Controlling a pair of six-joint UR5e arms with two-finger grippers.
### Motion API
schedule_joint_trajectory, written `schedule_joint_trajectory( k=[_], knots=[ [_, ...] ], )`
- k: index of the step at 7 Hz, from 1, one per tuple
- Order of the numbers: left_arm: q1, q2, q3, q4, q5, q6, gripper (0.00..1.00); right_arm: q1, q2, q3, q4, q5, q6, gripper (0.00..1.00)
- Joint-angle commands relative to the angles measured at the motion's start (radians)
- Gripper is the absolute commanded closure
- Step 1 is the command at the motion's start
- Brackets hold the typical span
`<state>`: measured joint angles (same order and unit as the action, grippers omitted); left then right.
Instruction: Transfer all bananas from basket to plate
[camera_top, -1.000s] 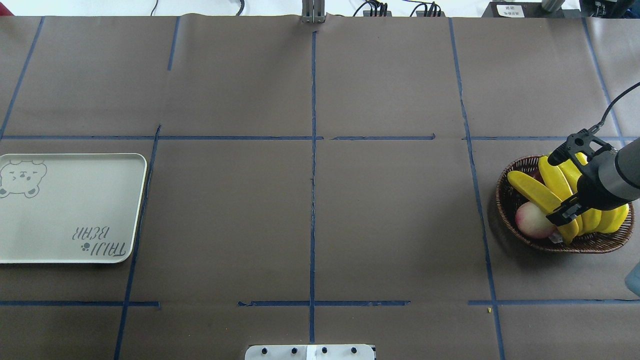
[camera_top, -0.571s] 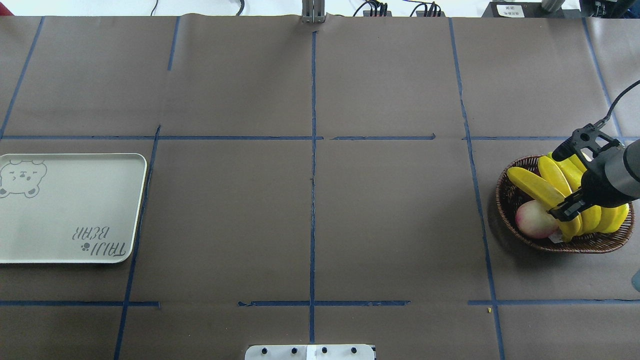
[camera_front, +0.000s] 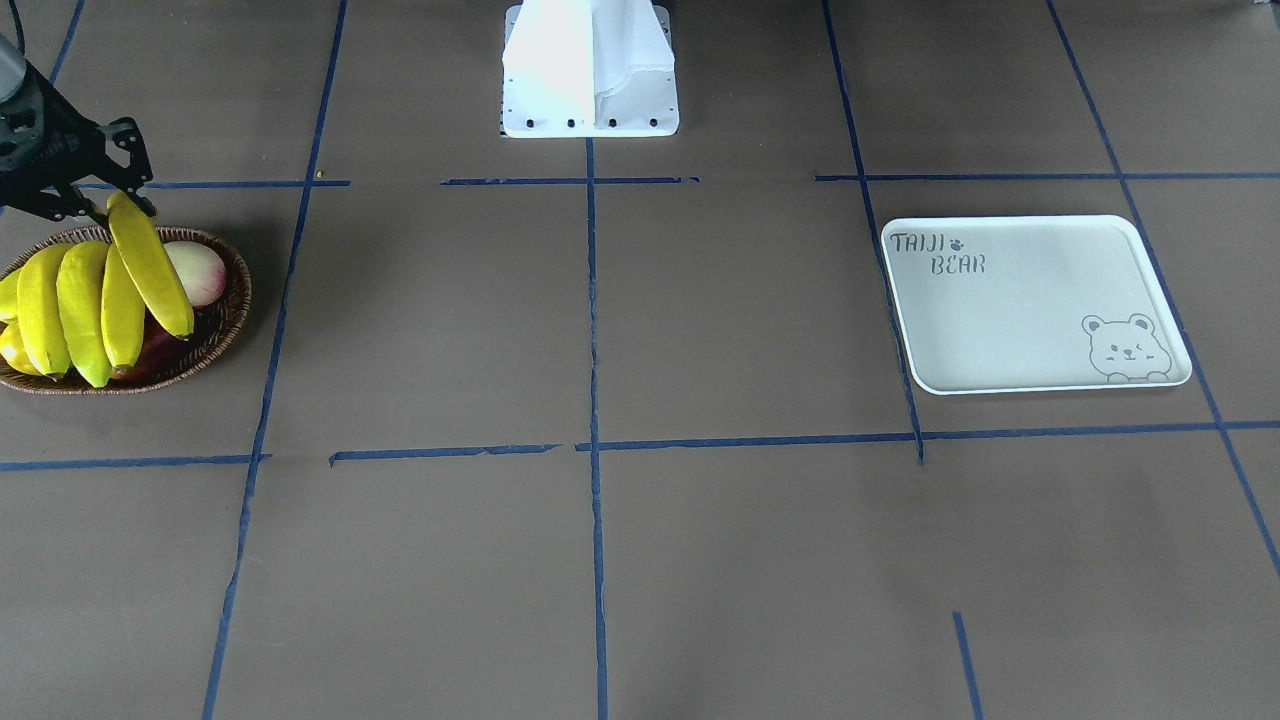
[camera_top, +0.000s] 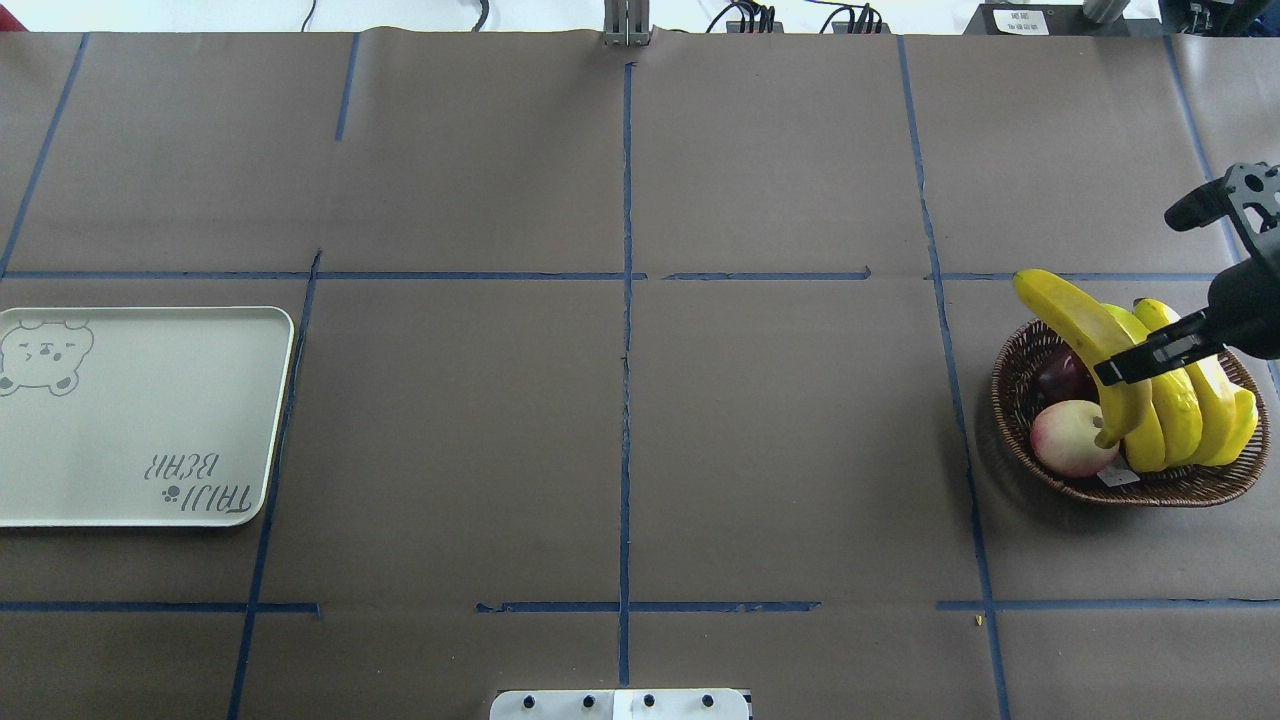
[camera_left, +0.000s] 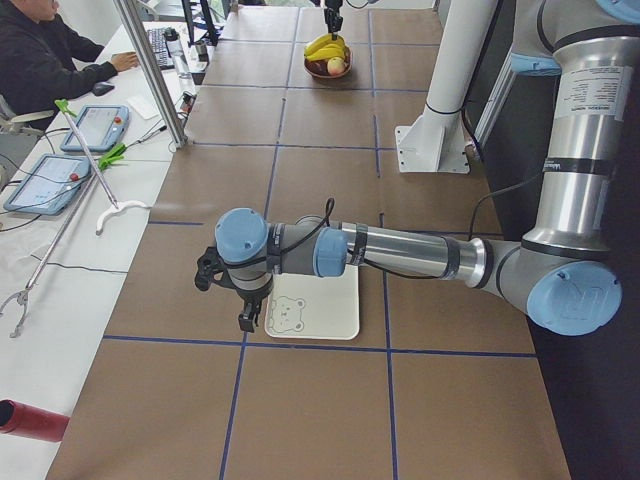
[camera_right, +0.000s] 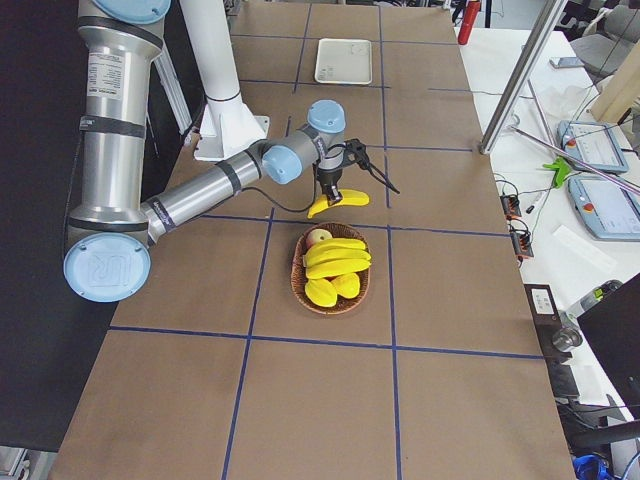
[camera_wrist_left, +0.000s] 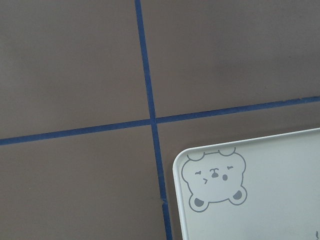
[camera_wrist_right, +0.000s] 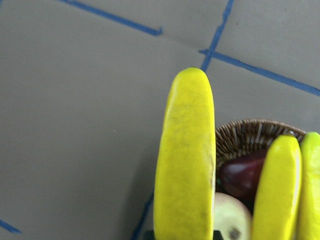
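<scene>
My right gripper (camera_top: 1140, 360) is shut on one yellow banana (camera_top: 1080, 325) and holds it tilted above the brown wicker basket (camera_top: 1130, 490) at the table's right end. It shows the same in the front view, gripper (camera_front: 105, 200), banana (camera_front: 150, 265) and basket (camera_front: 228, 318). The right wrist view shows that banana (camera_wrist_right: 185, 160) close up over the basket rim (camera_wrist_right: 250, 131). Three more bananas (camera_top: 1195, 400) lie in the basket. The white plate (camera_top: 140, 420) lies at the far left with nothing on it. My left gripper (camera_left: 245, 300) hovers over the plate's bear corner (camera_wrist_left: 250, 200); I cannot tell whether it is open or shut.
A pale pink apple (camera_top: 1070, 440) and a dark red fruit (camera_top: 1062, 375) lie in the basket beside the bananas. Blue tape lines cross the brown table cover. The robot's white base (camera_front: 588, 70) stands at the near middle edge. An operator sits beyond the far edge in the left view.
My right gripper has risen from among the bananas in the basket and lifted one banana up with it. The plate and the other fruit have not moved.
</scene>
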<state>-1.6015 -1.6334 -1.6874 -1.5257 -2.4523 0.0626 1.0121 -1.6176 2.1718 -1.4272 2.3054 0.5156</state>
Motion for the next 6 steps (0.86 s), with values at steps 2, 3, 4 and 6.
schedule_joint_trajectory(
  k=[2, 3, 4, 6],
  knots=[
    [0.249, -0.019, -0.077, -0.420, 0.012, -0.663, 0.00, -0.081, 0.261, -0.090, 0.232, -0.030, 0.635, 0.99],
    [0.364, -0.064, -0.060, -0.596, 0.018, -0.959, 0.00, -0.143, 0.263, -0.095, 0.364, -0.114, 0.776, 0.99],
    [0.430, -0.132, -0.060, -0.682, 0.069, -1.182, 0.01, -0.218, 0.265, -0.099, 0.480, -0.227, 0.899, 0.99],
    [0.608, -0.279, -0.061, -0.801, 0.203, -1.570, 0.01, -0.431, 0.277, -0.115, 0.684, -0.531, 1.044, 0.99]
  ],
)
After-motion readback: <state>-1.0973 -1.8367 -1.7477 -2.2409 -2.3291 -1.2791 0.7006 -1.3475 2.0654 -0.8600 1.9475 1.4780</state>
